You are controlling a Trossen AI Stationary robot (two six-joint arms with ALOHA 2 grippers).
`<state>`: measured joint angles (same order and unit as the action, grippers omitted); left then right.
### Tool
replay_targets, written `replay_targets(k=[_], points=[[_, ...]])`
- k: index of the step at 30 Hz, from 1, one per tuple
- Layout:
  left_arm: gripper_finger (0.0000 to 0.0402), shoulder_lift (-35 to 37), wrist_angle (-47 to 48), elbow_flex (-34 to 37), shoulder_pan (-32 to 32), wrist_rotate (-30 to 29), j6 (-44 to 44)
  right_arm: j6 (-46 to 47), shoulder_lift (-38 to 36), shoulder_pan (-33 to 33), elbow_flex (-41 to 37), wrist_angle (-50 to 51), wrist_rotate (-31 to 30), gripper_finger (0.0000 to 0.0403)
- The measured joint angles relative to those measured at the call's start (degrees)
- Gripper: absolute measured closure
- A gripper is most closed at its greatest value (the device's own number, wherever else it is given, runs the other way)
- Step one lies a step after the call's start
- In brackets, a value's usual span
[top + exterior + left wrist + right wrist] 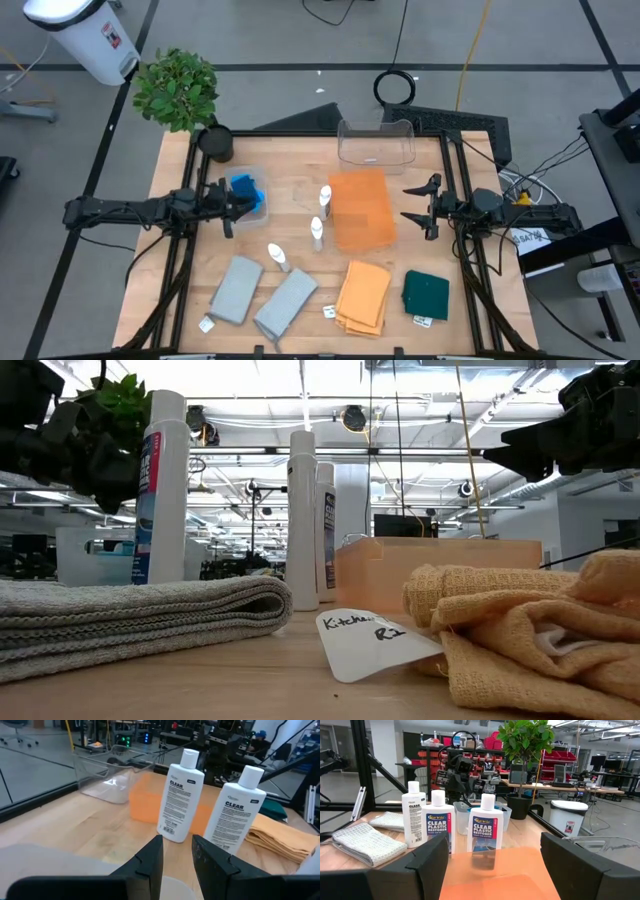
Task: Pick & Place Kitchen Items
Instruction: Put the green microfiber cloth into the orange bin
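- The left hand shows two dark fingers with a narrow gap between them and nothing visibly gripped.
- Beyond the fingers stand two upright white plastic bottles with white caps and printed "CLEAR" labels: one nearer the middle, the other just beside it.
- A flat orange rectangular tray lies on the pale wooden bench, behind the bottles.
- A clear plastic bin sits near the tray's far corner.
- A folded orange-yellow cloth lies beside the second bottle, with a dark green folded cloth behind it.
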<state>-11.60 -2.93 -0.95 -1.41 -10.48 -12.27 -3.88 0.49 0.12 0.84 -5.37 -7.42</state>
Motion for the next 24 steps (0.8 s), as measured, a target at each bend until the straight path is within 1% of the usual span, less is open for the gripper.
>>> replay_targets(k=[16, 21, 22, 24], points=[[0.0293, 0.0, -0.3, 0.0, 0.0, 0.0, -1.5, 0.0, 0.0, 0.0, 0.0, 0.0, 0.0, 0.0124], [0.0293, 0.0, -0.4, 0.0, 0.0, 0.0, -1.5, -4.0, 0.0, -0.1, 0.0, -2.6, -1.5, 0.0124], [0.0293, 0.0, -0.5, 0.0, 0.0, 0.0, -1.5, -3.1, 0.0, -0.1, 0.0, -3.2, -1.1, 0.0124], [0.0293, 0.0, -0.5, 0.0, 0.0, 0.0, -1.5, 4.1, 0.1, 0.0, 0.0, -4.0, 2.3, 0.0124]])
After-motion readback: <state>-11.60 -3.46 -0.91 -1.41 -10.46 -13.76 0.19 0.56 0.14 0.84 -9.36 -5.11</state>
